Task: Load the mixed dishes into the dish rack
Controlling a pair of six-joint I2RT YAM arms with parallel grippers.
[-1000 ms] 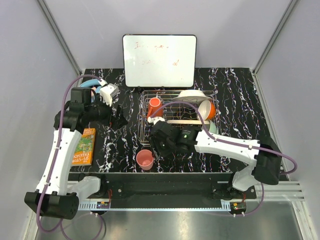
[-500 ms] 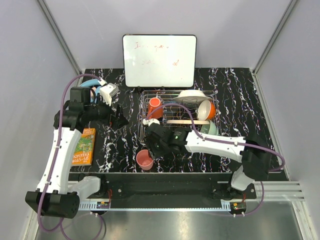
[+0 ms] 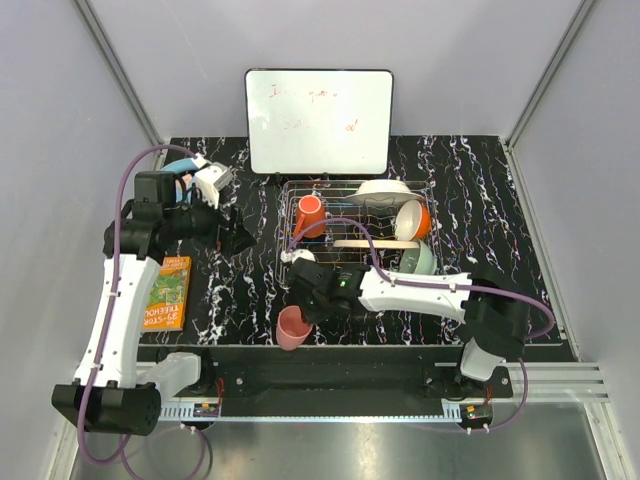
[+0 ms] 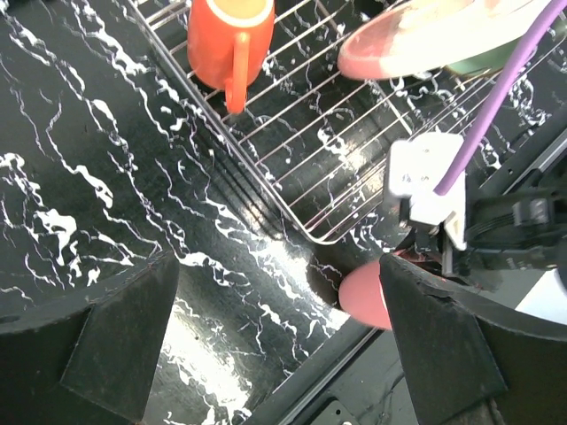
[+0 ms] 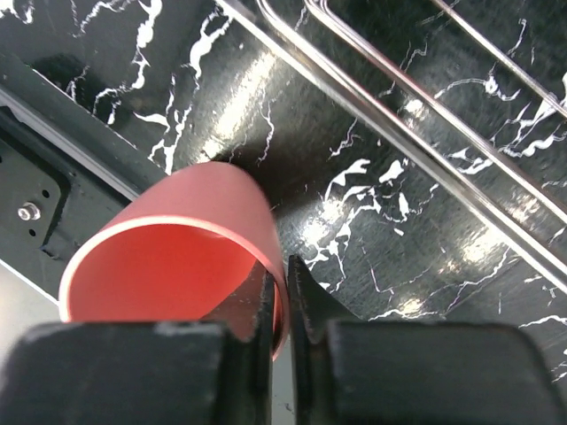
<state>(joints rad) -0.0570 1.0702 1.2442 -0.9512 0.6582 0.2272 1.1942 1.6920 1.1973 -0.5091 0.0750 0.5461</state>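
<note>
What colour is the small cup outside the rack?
Pink; right wrist view shows the small cup best.

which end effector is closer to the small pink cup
Right. The right end effector pinches the rim of the small pink cup; the left end effector hangs open left of the dish rack, away from the cup.

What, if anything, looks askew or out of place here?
The small pink cup is tilted at the near edge of the table, outside the dish rack, its rim pinched in the right gripper. Nothing looks spilled or broken.
</note>
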